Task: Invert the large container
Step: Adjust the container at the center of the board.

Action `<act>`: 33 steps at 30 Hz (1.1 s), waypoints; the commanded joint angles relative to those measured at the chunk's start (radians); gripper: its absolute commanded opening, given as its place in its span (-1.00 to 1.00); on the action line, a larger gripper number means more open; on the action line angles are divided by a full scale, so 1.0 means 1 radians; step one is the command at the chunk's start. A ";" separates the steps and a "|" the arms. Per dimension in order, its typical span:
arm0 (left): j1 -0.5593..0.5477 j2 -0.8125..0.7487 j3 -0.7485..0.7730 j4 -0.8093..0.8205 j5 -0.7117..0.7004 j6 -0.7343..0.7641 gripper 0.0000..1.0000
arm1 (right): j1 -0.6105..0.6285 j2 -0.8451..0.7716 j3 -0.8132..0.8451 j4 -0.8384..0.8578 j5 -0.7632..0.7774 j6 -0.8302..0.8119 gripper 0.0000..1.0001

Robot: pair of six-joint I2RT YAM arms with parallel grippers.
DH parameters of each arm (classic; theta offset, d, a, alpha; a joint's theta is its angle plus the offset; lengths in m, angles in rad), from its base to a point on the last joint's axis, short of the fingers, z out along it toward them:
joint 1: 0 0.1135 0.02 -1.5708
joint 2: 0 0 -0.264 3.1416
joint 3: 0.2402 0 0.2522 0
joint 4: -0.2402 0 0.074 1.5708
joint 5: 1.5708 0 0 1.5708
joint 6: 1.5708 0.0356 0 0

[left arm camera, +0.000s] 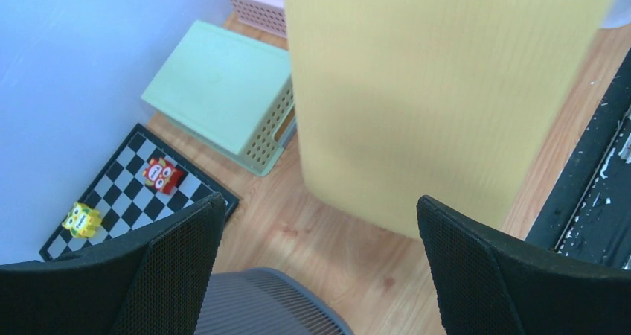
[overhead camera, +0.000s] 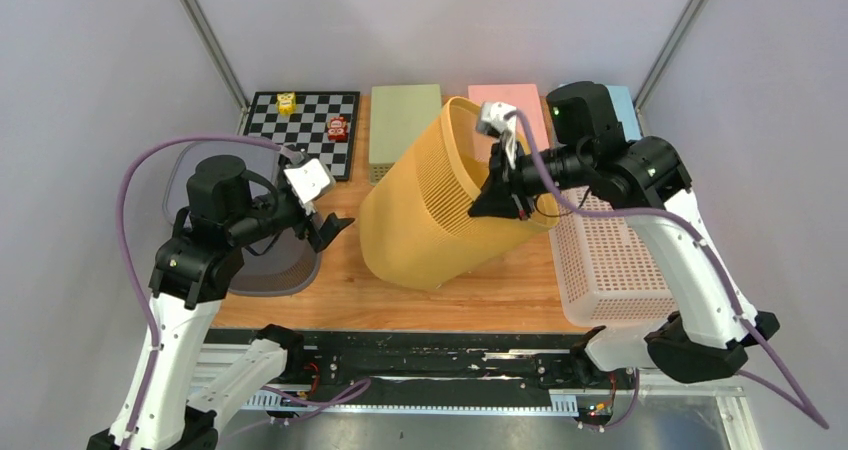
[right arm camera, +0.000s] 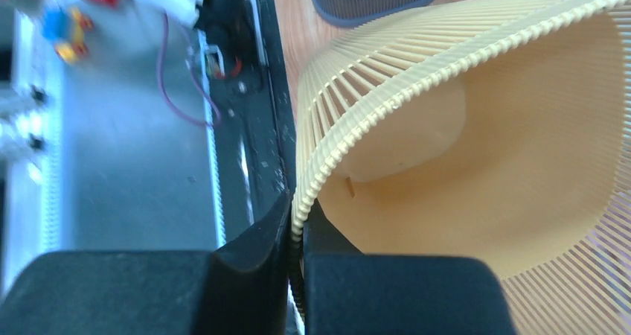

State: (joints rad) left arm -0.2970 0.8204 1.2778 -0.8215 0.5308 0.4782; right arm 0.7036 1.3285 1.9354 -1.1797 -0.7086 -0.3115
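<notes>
The right claw (overhead camera: 497, 196) is clamped on the rim of the yellow basket (overhead camera: 440, 210), which leans on the table (overhead camera: 330, 305). Its long axis slants from that claw down toward the left claw (overhead camera: 326, 226), whose fingers stand apart, just short of its wall. The right wrist view shows the rim pinched; the top view shows the tilt.

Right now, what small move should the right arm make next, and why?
Probably open the gripper to let go of the basket: the right gripper is shut on its rim, and the basket is already tilted.
</notes>
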 commanded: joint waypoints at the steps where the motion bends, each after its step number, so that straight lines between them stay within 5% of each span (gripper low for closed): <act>1: -0.005 -0.010 0.019 -0.007 0.047 0.006 1.00 | -0.157 -0.030 -0.164 0.373 -0.354 0.403 -0.95; 11: -0.005 0.004 0.075 -0.026 0.049 -0.002 1.00 | -0.343 -0.142 -0.710 1.167 -0.454 1.187 -0.95; 17: -0.005 0.023 0.056 0.002 0.023 -0.034 1.00 | -0.458 -0.194 -0.811 1.146 -0.388 1.200 -0.95; 22: -0.005 0.030 0.018 0.042 -0.074 -0.068 1.00 | -0.510 -0.219 -0.841 1.024 -0.314 1.029 -0.54; 33: -0.005 0.040 -0.083 0.074 -0.152 -0.135 1.00 | -0.570 -0.162 -0.917 0.991 -0.266 0.906 -0.37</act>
State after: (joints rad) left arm -0.2974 0.8688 1.2228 -0.7769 0.3977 0.3817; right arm 0.1600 1.1591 1.0313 -0.1921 -0.9901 0.6437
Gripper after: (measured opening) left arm 0.997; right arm 0.296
